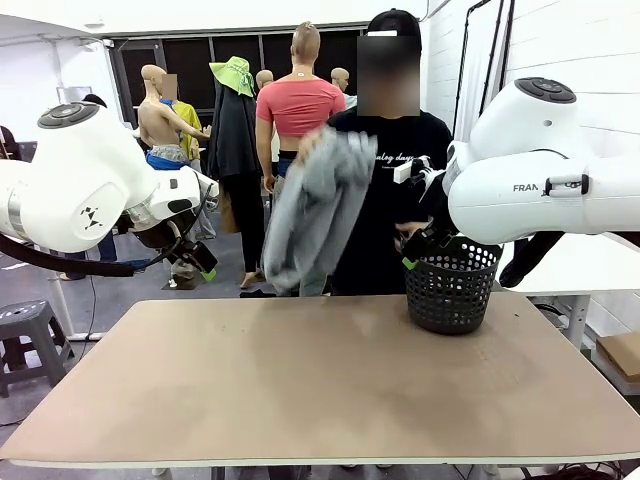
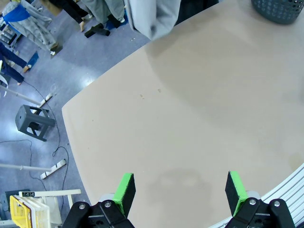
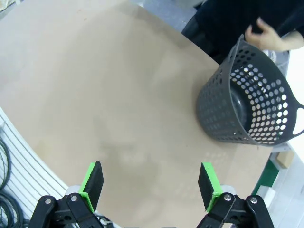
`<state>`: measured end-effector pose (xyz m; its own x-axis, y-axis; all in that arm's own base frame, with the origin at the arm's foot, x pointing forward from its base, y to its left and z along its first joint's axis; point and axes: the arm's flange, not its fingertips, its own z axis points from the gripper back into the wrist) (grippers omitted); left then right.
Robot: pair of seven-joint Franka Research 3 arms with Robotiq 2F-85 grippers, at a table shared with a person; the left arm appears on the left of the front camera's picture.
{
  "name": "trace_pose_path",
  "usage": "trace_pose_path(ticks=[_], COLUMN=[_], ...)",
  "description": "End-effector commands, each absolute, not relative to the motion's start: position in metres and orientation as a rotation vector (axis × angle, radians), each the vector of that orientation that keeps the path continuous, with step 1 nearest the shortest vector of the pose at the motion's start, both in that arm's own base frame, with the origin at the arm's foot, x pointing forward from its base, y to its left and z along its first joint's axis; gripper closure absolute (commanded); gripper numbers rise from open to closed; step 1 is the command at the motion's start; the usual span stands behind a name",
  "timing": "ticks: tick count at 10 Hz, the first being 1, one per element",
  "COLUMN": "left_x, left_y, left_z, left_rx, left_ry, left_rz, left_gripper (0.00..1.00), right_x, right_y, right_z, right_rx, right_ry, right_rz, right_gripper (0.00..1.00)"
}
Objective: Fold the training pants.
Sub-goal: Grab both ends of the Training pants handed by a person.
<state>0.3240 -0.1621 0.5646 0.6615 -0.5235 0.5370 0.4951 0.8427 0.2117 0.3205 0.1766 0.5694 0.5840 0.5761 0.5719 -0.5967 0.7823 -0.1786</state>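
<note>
Smooth white rounded shells are being shown on the left arm (image 1: 80,185) and the right arm (image 1: 540,175), each being capped by a dark grey disc (image 1: 68,114). Black "FRAN" lettering is being displayed on the right arm, and a black cable (image 1: 70,265) is being trailed beneath the left. The left gripper (image 2: 180,187) and the right gripper (image 3: 152,183) are being seen as black with bright green pads (image 2: 126,189). A black cap and a black T-shirt with pale script are being worn by the person (image 1: 392,200).

The table (image 1: 300,390) — far edge
The basket (image 1: 452,292) stands on it at the far right; the training pants (image 1: 318,205) hang left of that, before the person (image 1: 395,185) behind.

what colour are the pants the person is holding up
Light grey, plain, no pattern. The pants show best in the front view, hanging bunched above the table's far edge.
</note>
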Motion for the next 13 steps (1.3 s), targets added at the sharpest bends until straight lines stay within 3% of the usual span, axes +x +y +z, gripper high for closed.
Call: trace_pose_path(ticks=[1,13], left_x=[0.3243,0.3243], left_y=[-0.1616,-0.1616], left_z=[0.564,0.564], left_rx=[0.034,0.034], left_ry=[-0.633,-0.633], left_rz=[-0.575,-0.575], left_gripper=[0.0,0.0], right_x=[0.321,0.321], right_y=[0.1771,0.1771], right_z=[0.5698,0.5698], right_rx=[0.039,0.039], right_ry=[-0.662,-0.662], right_rz=[0.687,0.687], right_gripper=[0.0,0.0])
